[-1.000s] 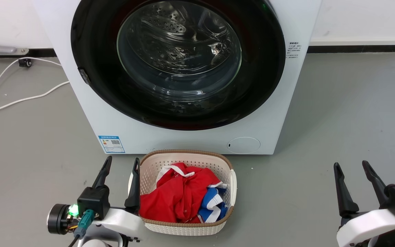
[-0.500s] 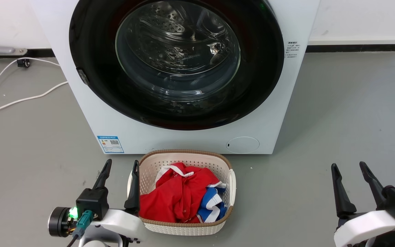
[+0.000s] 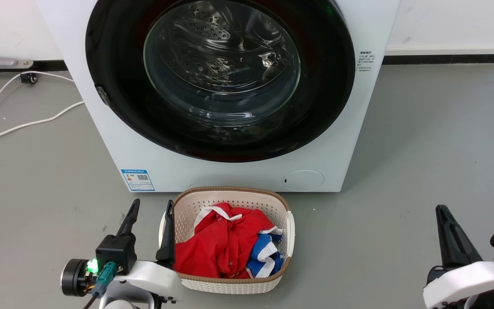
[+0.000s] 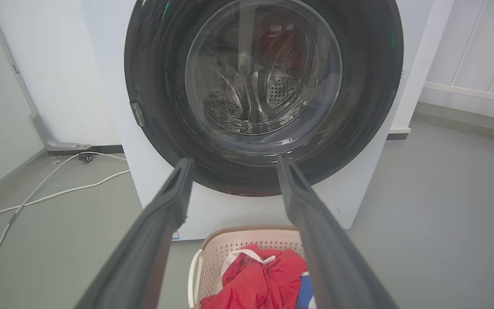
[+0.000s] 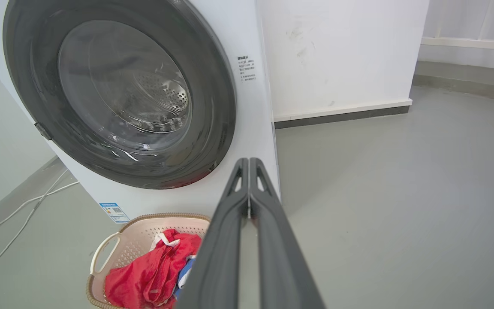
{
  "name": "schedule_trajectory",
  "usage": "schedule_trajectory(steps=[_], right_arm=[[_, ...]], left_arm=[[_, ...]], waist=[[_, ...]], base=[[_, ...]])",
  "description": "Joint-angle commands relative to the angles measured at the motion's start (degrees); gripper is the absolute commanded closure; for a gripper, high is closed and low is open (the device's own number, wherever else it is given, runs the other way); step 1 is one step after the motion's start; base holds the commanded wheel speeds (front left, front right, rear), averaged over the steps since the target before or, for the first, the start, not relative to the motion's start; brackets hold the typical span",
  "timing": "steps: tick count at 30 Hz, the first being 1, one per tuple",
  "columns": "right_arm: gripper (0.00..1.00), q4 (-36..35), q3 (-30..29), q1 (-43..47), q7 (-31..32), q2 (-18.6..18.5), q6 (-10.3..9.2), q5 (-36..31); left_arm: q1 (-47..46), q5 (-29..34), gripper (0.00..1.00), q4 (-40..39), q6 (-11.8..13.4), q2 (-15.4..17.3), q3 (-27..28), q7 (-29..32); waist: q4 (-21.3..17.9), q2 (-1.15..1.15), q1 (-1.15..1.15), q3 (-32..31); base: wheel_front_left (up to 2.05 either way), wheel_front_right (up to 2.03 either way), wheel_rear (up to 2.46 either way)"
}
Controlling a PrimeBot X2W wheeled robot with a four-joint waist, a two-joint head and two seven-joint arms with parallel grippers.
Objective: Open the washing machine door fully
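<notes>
**Operator:** Report the state of each pincer.

**Unit:** My left pincer [image 3: 153, 201] is released. Its two fingers stand apart and point toward the washing machine [image 3: 230, 176]. In the head view its inner finger overlaps the left rim of the basket [image 3: 290, 227]; I cannot tell whether they touch. My right pincer [image 5: 245, 161] is clenched, fingers pressed together along their length, grasping nothing. It sits over bare floor [image 3: 423, 150], well to the right of the basket.

**Operator:** Locate the washing machine door.

**Unit:** The washing machine door [image 3: 324, 86] lies shut, flat against the front of the machine. The machine stands at the far edge of the floor, by the wall. Both pincers are well apart from the door. A small dark tab [image 3: 103, 95] sits on the left of the door's black ring. The perforated drum shows through the glass.

**Operator:** List adjacent items.

**Unit:** The basket stands on the floor just in front of the machine and holds a red garment [image 3: 221, 244]. A blue label [image 3: 137, 180] is at the machine's lower left corner, and a round white flap [image 3: 303, 180] at its lower right. A white cable [image 3: 28, 124] lies on the floor to the left.
</notes>
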Motion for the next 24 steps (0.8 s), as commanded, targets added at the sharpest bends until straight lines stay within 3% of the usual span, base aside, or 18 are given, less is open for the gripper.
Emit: schedule_trajectory(steps=[1, 5, 12, 16, 21, 24], right_arm=[[1.0, 0.2, -0.3, -0.9, 0.3, 0.2, 0.01, 1.0], [1.0, 0.6, -1.8, -1.6, 1.7, 0.2, 0.01, 9.8], [1.0, 7.3, -4.6, -4.4, 5.1, 0.2, 0.01, 48.2], [1.0, 11.2, -6.4, -6.6, 6.5, 0.2, 0.01, 65.1], [1.0, 16.3, -9.4, -11.5, 9.4, 0.2, 0.01, 79.7], [1.0, 20.1, -10.8, -15.6, 11.7, -1.5, 0.01, 84.6]], left_arm=[[-0.8, -0.3, 0.0, 0.0, 0.2, 0.1, 0.0, -0.1], [-0.8, -0.4, 0.0, -0.1, 0.4, 0.1, -0.2, -0.2], [-1.2, -0.9, 0.0, -0.1, 0.4, -0.1, -0.6, -0.2], [-1.9, -1.0, 0.0, -0.1, 0.4, -0.3, -1.1, -0.3], [-2.5, -1.0, 0.0, -0.5, 0.6, -0.3, -1.2, -0.3], [-3.0, -0.8, 0.0, -0.7, 0.6, -0.3, -1.4, -0.4]], waist=[[0.0, 0.0, 0.0, 0.0], [0.0, 0.0, 0.0, 0.1], [0.2, 0.0, 0.0, 0.5], [0.6, 0.0, 0.0, 1.2], [0.7, 0.0, 0.0, 2.7], [0.8, 0.0, 0.0, 3.9]], base=[[0.0, 0.0, 0.0], [0.0, 0.0, 0.0], [0.0, 0.0, 0.0], [0.0, 0.0, 0.0], [0.0, 0.0, 0.0], [0.0, 0.0, 0.0]])
